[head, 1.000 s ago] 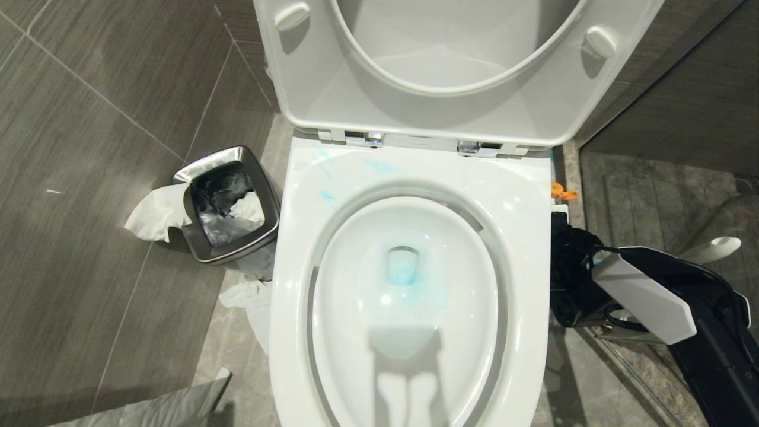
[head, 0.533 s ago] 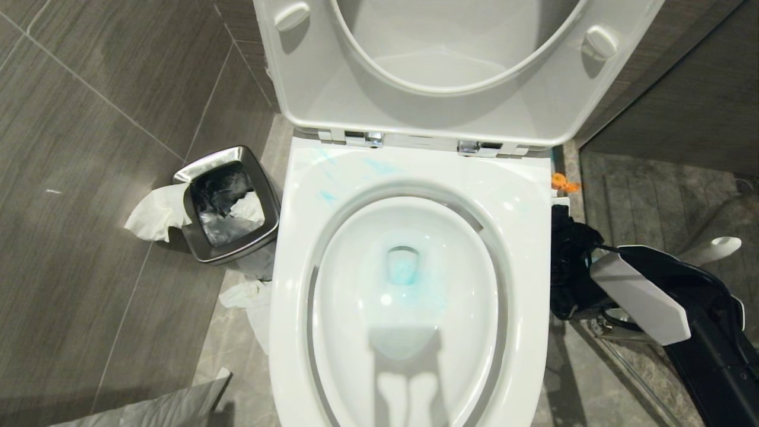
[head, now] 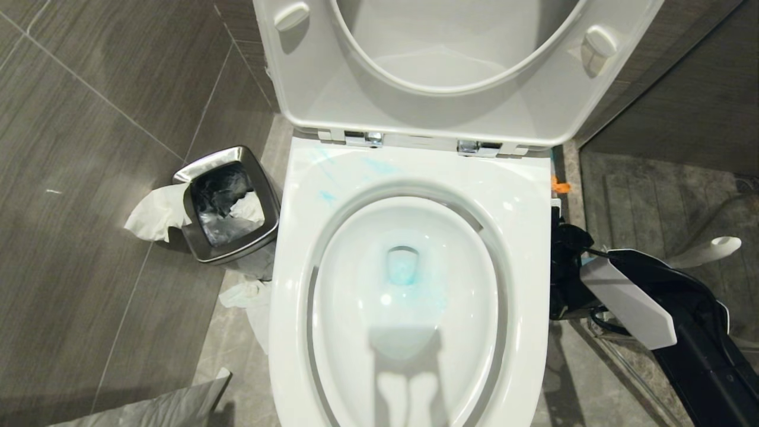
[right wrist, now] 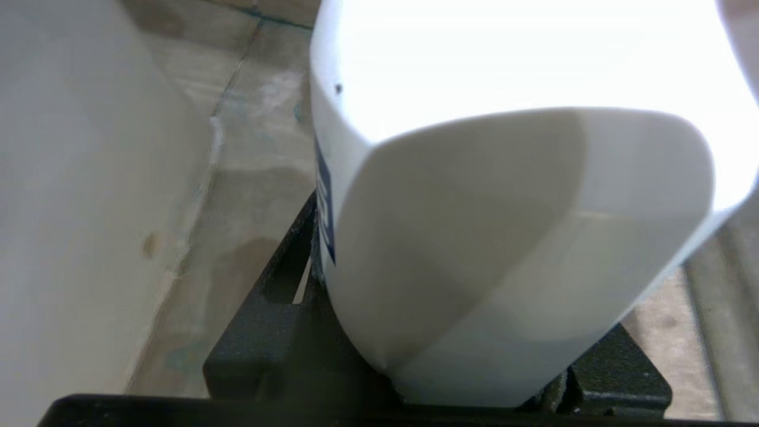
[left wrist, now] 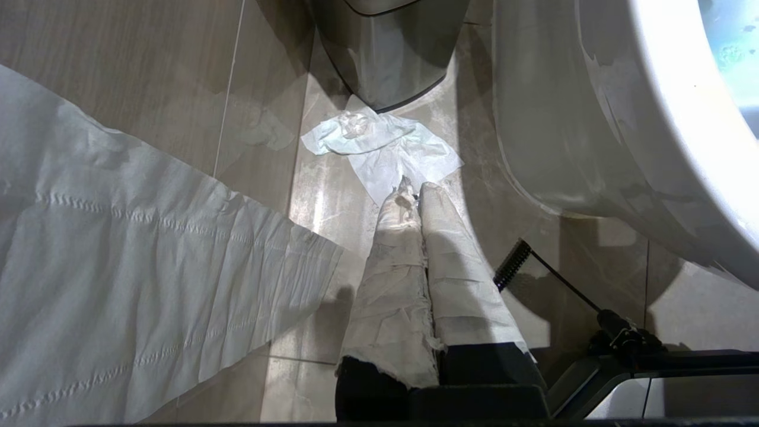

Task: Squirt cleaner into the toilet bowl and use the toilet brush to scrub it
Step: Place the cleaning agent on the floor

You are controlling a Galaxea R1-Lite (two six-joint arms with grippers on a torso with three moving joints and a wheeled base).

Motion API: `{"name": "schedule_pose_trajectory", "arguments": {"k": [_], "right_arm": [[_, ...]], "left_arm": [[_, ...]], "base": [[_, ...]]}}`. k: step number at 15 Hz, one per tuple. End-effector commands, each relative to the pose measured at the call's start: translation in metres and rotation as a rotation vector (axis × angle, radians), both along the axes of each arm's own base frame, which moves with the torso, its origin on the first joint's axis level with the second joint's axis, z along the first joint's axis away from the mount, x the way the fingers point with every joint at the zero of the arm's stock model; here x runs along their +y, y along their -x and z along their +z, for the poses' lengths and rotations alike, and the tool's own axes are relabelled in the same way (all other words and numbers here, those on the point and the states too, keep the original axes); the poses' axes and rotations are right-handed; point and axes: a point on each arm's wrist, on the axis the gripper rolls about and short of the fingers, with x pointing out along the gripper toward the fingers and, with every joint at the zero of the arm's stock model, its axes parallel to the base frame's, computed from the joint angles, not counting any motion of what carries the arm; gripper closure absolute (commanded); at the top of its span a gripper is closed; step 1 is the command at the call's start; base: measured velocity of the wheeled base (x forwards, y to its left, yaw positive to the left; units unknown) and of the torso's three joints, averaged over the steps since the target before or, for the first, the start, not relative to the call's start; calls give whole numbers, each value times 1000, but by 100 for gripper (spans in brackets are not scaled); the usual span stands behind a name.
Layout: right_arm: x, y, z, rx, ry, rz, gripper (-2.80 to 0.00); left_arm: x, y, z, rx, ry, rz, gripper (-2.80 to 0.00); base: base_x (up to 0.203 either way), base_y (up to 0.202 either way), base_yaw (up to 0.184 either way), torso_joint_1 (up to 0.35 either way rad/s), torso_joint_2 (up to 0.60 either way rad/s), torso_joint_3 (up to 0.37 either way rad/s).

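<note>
Clamped between the fingers of my right gripper (right wrist: pixel 474 379) is a white plastic bottle (right wrist: pixel 510 237), its flat underside facing my wrist camera and a dark blue strip of label showing on one side. In the head view that gripper (head: pixel 569 279) sits low beside the right-hand outer wall of the toilet bowl (head: pixel 296 267), down near the floor, with my black and white forearm running off toward the lower right corner.

Cleaner (head: pixel 403 270) tints the water at the bottom of the bowl a pale turquoise, and thin blue smears (head: pixel 329 196) mark the back left of the flat rim. Seat and lid (head: pixel 308 89) stand raised against the wall, with chrome hinges (head: pixel 364 139) just behind the rim. Off to the right, beyond my forearm, the rounded white end of the toilet brush (head: pixel 720 246) handle shows; its base is hidden.

My left gripper (left wrist: pixel 415 196) hangs low on the bowl's other side, its paper-wrapped fingers (left wrist: pixel 391 267) pressed together over a crumpled tissue (left wrist: pixel 379 142) on the tiles. A long strip of toilet paper (left wrist: pixel 118 267) drapes close by. A square steel bin (head: pixel 228 204) stands left of the bowl, tissue (head: pixel 154 213) spilling over its edge
</note>
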Motion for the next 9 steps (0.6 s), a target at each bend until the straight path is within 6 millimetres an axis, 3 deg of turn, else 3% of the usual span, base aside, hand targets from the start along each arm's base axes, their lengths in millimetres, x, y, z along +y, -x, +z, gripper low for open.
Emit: {"name": "schedule_pose_trajectory", "arguments": {"k": [1, 5, 6, 7, 9], "right_arm": [[2, 0, -3, -4, 1, 2, 0], [5, -5, -5, -33, 6, -1, 0], [5, -7, -5, -47, 11, -6, -64], [5, -8, -4, -56, 18, -10, -280], [5, -8, -2, -59, 18, -12, -280]], "left_arm": [[0, 0, 0, 2, 0, 1, 0], [0, 0, 0, 2, 0, 1, 0], [0, 0, 0, 2, 0, -1, 0], [0, 0, 0, 2, 0, -1, 0], [0, 0, 0, 2, 0, 0, 0]], "base": [[0, 0, 0, 0, 0, 0], [0, 0, 0, 0, 0, 0], [0, 0, 0, 0, 0, 0], [0, 0, 0, 0, 0, 0], [0, 0, 0, 0, 0, 0]]}}
